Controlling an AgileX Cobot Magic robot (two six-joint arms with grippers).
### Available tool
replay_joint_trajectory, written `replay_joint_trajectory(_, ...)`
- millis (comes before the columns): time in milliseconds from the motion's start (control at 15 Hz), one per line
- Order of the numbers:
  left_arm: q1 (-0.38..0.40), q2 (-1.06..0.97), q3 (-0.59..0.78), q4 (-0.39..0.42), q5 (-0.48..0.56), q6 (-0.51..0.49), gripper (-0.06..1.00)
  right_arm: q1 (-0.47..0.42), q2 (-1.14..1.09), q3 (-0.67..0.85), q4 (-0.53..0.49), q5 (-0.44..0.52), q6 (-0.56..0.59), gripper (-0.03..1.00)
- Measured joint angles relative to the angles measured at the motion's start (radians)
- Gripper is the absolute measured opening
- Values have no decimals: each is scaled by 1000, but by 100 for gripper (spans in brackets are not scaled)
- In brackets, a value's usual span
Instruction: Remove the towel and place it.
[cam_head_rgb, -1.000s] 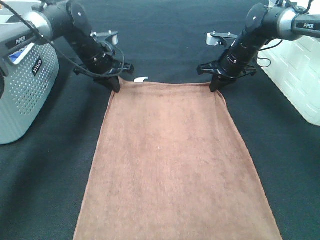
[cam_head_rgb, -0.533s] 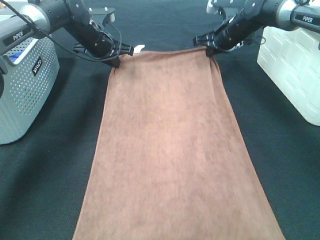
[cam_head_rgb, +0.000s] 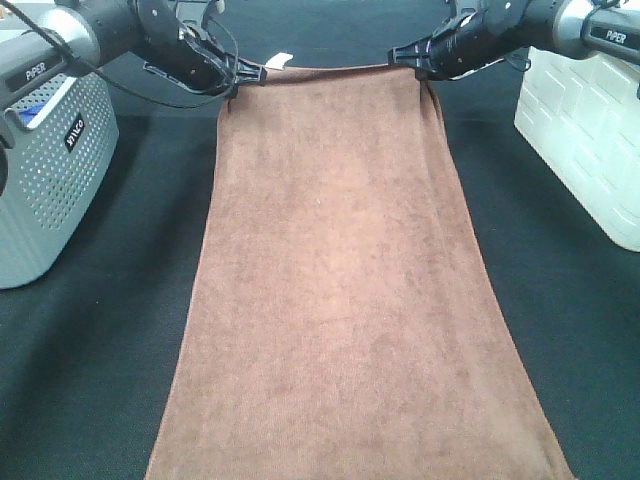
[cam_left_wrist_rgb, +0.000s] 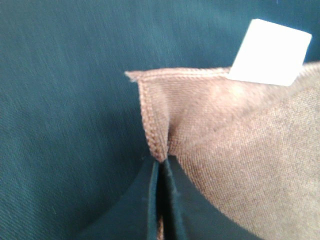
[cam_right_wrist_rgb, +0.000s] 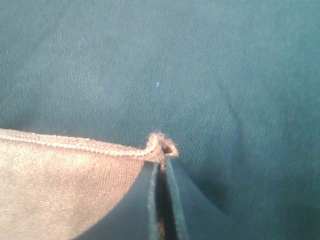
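The brown plush towel (cam_head_rgb: 335, 280) hangs stretched from its two far corners down toward the near edge of the exterior view. A small white tag (cam_head_rgb: 281, 59) sticks out at its far left corner. My left gripper (cam_head_rgb: 238, 78) is shut on the far left corner; in the left wrist view the stitched corner (cam_left_wrist_rgb: 155, 125) is pinched between the closed fingers, with the tag (cam_left_wrist_rgb: 270, 52) beside it. My right gripper (cam_head_rgb: 422, 68) is shut on the far right corner, seen pinched in the right wrist view (cam_right_wrist_rgb: 159, 147).
A grey perforated box (cam_head_rgb: 45, 170) stands at the left and a white bin (cam_head_rgb: 590, 140) at the right. The black tabletop (cam_head_rgb: 100, 350) surrounds the towel on both sides.
Both grippers have moved away and upward in the exterior view with the towel's far corners, drawing the towel longer and tauter. Both grips stayed shut.
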Motion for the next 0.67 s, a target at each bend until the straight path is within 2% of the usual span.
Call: replay_joint_trajectory(667, 0, 34, 0, 9, -97, 19, 0, 0, 78, 0, 6, -60, 0, 2)
